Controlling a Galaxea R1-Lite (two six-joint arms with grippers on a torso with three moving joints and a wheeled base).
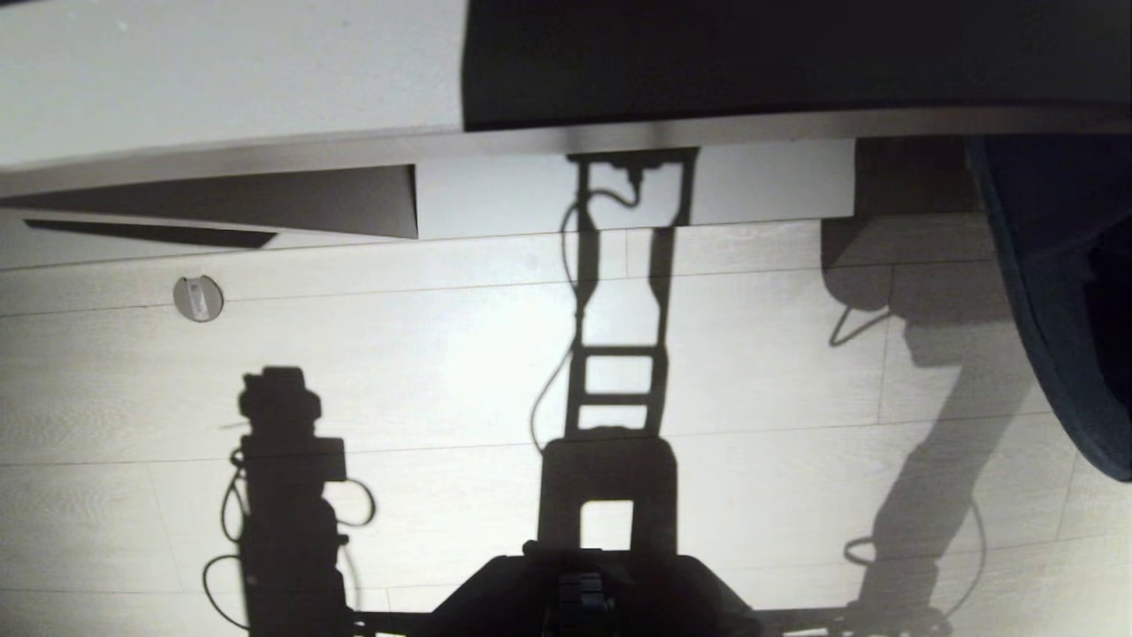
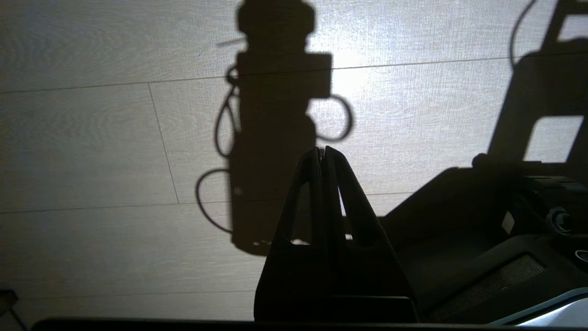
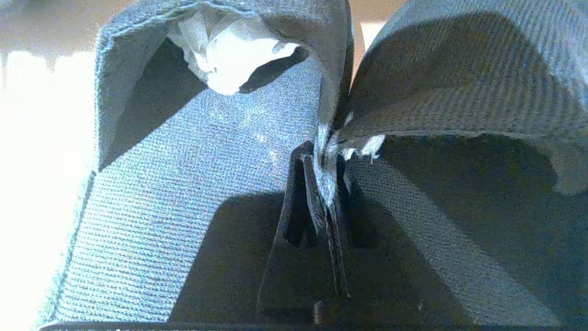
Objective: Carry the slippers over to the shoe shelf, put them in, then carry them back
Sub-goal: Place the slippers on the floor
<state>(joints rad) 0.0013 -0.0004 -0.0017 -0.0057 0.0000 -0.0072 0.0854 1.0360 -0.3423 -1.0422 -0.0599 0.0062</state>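
Two dark grey woven fabric slippers (image 3: 197, 193) hang side by side, their inner edges pinched together at the centre of the right wrist view. The one toward nine o'clock shows its insole and white paper stuffed into its toe at twelve o'clock. The other, toward three o'clock, lies mostly in shadow.

The left pincer (image 2: 324, 151) hangs idle with fingers pressed together, while the right pincer (image 3: 328, 184) is clamped tight on fabric.
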